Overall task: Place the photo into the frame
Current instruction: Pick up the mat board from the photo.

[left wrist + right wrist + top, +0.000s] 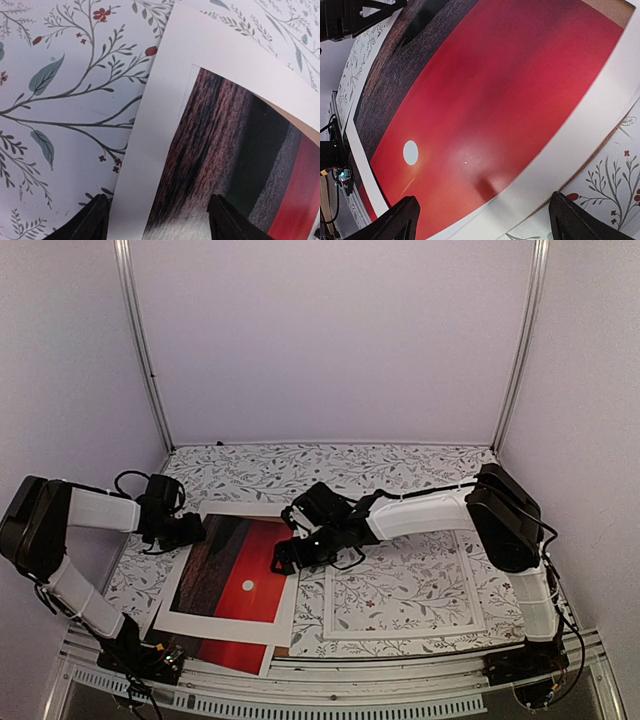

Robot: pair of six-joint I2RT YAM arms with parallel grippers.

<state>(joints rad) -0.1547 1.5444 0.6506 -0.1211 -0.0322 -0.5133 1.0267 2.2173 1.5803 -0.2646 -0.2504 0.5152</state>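
The photo (pixel 235 570), a red sunset with a small white sun, lies left of centre under a wide white window mat (pixel 215 625); a red strip sticks out at the near edge (pixel 230 652). The thin white frame (pixel 405 634) lies flat to its right with nothing in it. My left gripper (pixel 195 530) is open at the mat's far left corner, its fingers straddling the mat's edge (pixel 160 100) and photo (pixel 225 150). My right gripper (pixel 290 555) is open over the mat's right edge (pixel 580 135), above the photo (pixel 495 85).
A brown backing board (pixel 282 650) peeks out under the photo's near right corner. The table (pixel 330 465) has a floral cloth. White walls with metal posts (pixel 140 340) enclose the back and sides.
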